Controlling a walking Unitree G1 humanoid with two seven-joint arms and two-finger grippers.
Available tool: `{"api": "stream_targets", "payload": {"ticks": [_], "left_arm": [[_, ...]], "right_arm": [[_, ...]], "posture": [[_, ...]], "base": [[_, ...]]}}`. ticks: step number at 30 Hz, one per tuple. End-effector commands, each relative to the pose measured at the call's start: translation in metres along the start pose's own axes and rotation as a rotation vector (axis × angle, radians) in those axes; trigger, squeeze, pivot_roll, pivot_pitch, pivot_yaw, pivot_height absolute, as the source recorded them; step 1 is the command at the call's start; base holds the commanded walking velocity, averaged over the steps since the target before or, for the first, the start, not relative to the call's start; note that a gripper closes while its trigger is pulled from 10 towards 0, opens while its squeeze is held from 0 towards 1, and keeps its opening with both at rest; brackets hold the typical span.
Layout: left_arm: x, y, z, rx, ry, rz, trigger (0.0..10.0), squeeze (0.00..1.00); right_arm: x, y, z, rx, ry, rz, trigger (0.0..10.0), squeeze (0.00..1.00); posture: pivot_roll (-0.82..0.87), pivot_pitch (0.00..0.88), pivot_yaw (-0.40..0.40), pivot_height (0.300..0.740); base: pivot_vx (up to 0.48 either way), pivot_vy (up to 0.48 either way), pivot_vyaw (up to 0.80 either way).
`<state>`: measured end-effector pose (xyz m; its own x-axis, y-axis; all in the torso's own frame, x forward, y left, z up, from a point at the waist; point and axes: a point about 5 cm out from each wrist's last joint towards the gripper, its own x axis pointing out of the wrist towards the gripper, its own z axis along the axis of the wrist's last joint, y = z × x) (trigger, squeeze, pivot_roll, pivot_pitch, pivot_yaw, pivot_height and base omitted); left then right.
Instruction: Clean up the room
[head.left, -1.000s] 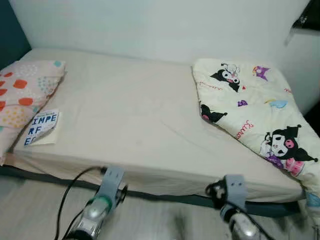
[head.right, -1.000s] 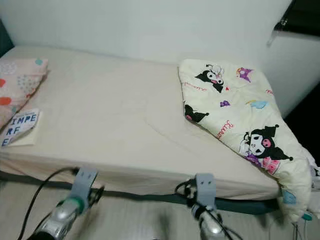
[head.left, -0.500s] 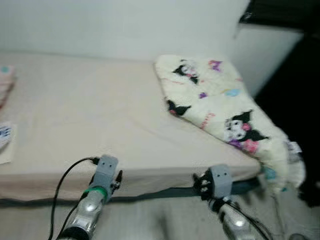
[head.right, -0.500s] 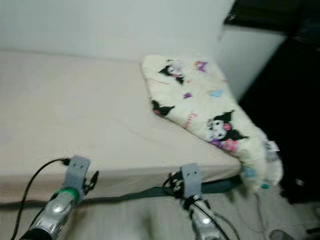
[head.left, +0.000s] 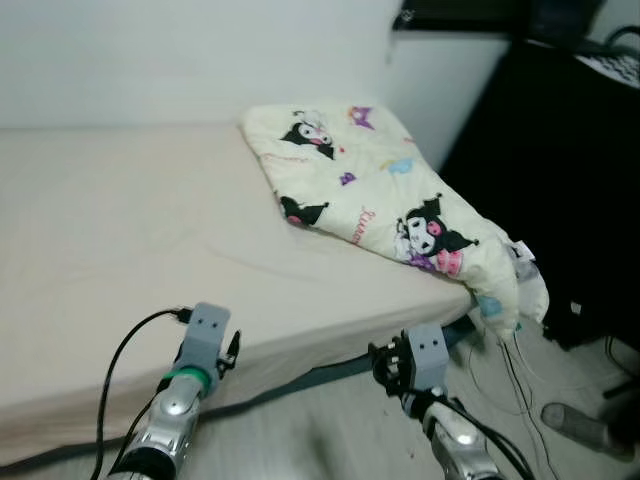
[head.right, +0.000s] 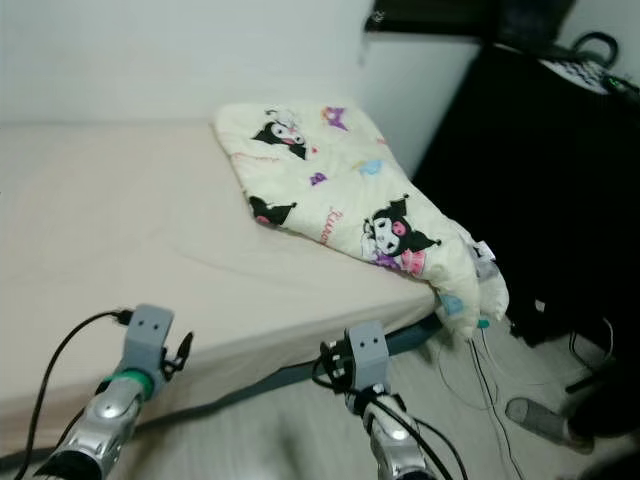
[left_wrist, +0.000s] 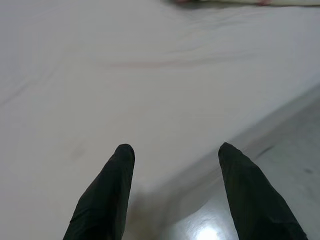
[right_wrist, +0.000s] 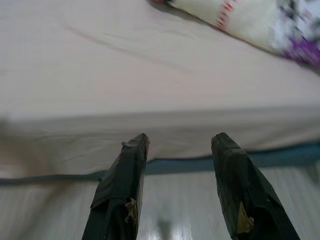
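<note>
A cream quilt (head.left: 375, 195) printed with black cartoon figures lies folded on the right end of the bed (head.left: 130, 240), one corner hanging over the mattress edge. Both arms are held low in front of the bed's near edge. My left gripper (left_wrist: 173, 150) is open, pointing at the beige sheet just past the mattress edge. My right gripper (right_wrist: 179, 141) is open too, aimed at the mattress side, with the quilt (right_wrist: 250, 25) beyond it. Neither holds anything.
A black cabinet (head.left: 560, 170) stands right of the bed against the white wall. Cables (head.left: 515, 365) trail on the pale floor below the hanging quilt corner. A grey slipper (head.left: 580, 425) lies on the floor at the right.
The whole view has swung to the right: the pillow and book have left the picture, and the black cabinet and floor cables have come in. Both grippers stay open and low.
</note>
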<state>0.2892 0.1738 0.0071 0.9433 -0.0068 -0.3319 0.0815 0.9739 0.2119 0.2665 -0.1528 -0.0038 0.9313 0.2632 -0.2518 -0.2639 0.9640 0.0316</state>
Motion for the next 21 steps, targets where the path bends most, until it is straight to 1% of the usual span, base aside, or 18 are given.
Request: {"api": "stream_targets", "payload": {"ticks": [1,21], "left_arm": [[0.0000,-0.0089,-0.0009,0.002,0.009,-0.030,10.0,0.00],[0.0007,-0.0162,-0.0009,0.001,0.020,-0.048,10.0,0.00]], "right_arm": [[-0.0040,-0.0078,-0.0033,0.005,0.014,-0.028,10.0,0.00],[-0.0066,-0.0116,-0.0049,-0.002,0.020,-0.034,10.0,0.00]], "posture": [[0.01,0.003,-0.016,0.736],[-0.01,0.000,-0.020,0.736]], "base": [[0.000,0.000,-0.78],[0.000,0.000,-0.78]]}}
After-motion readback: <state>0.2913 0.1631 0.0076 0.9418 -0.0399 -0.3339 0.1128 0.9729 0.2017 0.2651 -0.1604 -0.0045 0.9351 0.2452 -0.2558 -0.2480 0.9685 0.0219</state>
